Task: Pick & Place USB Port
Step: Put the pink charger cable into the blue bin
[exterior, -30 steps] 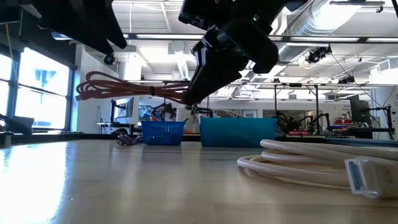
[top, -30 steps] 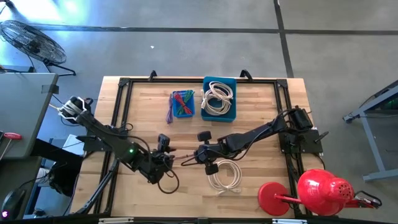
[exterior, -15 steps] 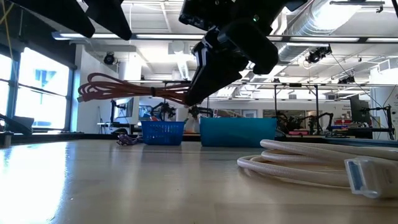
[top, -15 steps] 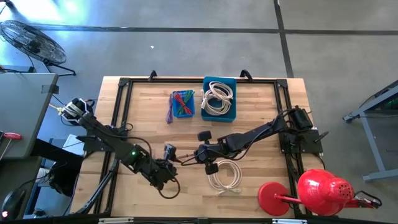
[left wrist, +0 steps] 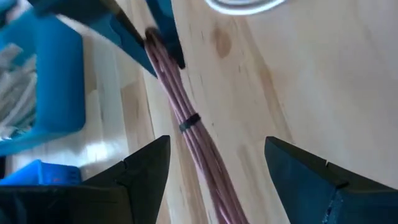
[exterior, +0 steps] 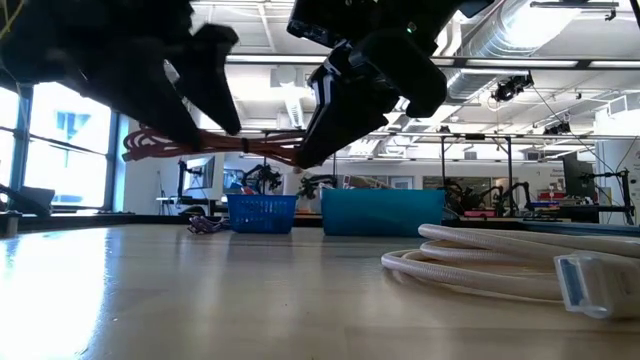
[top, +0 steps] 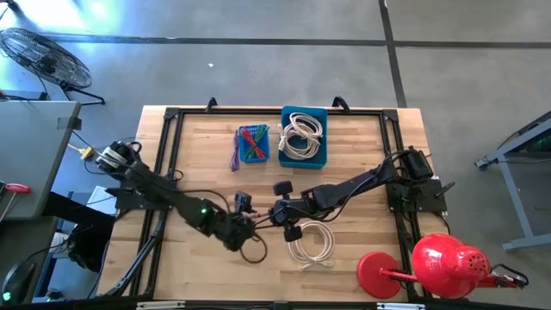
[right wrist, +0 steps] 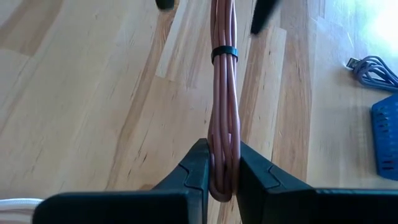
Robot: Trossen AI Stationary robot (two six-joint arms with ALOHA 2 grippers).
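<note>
A reddish-brown cable bundle (right wrist: 224,93), bound by a black tie (right wrist: 224,51), hangs level above the table in the low view (exterior: 190,145). My right gripper (right wrist: 224,177) is shut on one end of it, near the table's middle (top: 275,215). My left gripper (left wrist: 214,180) is open. Its two fingers (top: 244,226) stand on either side of the bundle (left wrist: 199,149), just left of the right gripper, and touch nothing. A second, white cable coil (top: 312,243) lies flat on the table nearby. My right gripper pinches the cable bundle by its looped end (right wrist: 224,146) between both fingers (right wrist: 198,171). The fingers lie along the bundle and come from the table's right. The bundle is lifted clear of the table and sticks out level toward the left arm (exterior: 250,148).
A blue bin of white cables (top: 304,136) and a small blue basket of coloured cables (top: 253,143) stand at the far edge, with a purple cable (top: 234,159) beside the basket. A red lamp-like object (top: 439,263) sits at the near right corner. Bare wood lies left of centre.
My left gripper has moved toward the table's right, up to the held bundle, and its open fingers now stand on either side of it. The right gripper and the bundle have kept still.
</note>
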